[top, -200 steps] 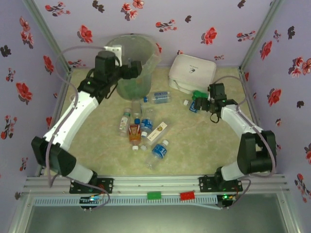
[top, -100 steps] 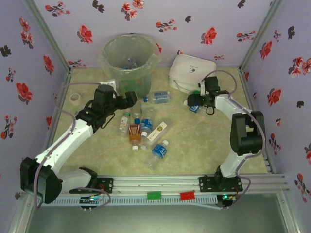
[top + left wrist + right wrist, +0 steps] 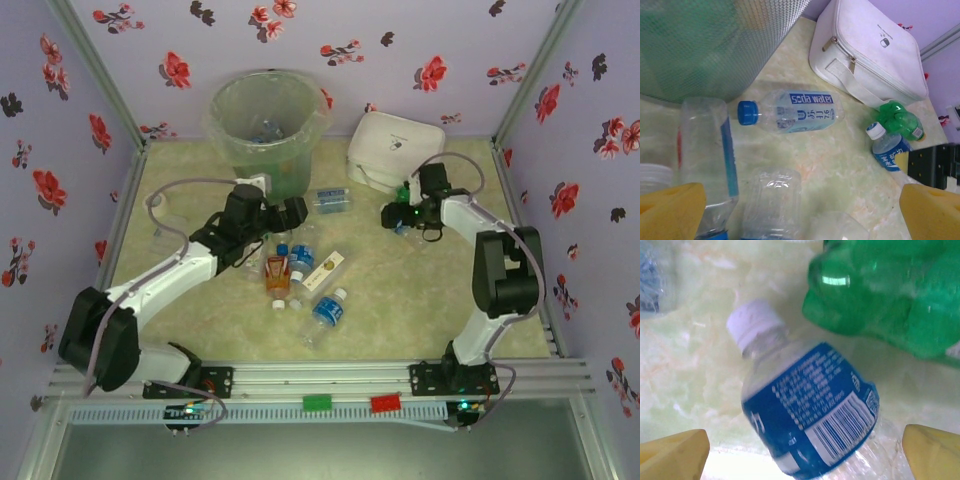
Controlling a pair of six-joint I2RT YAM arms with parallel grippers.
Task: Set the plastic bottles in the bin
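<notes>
Upright bin [image 3: 228, 150], far left of the table. Left gripper [image 3: 288, 213]: jaws spread wide, empty, above plastic bottles [image 3: 300, 262] strewn mid-table near the bin. Right gripper [image 3: 393, 214]: jaws spread wide, empty, flanking a blue-labelled bottle [image 3: 807, 415] just beside a green bottle [image 3: 890, 295].

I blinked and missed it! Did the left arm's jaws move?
Yes. The left jaws came from over the bin toward the near edge, now above the bottles.

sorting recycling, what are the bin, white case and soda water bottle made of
Bin: grey-green wire mesh with a clear plastic liner; contents show through. White case: probably matte coated fabric or faux leather, given its zipper and strap. Soda water bottle: clear glossy plastic, blue cap.
</notes>
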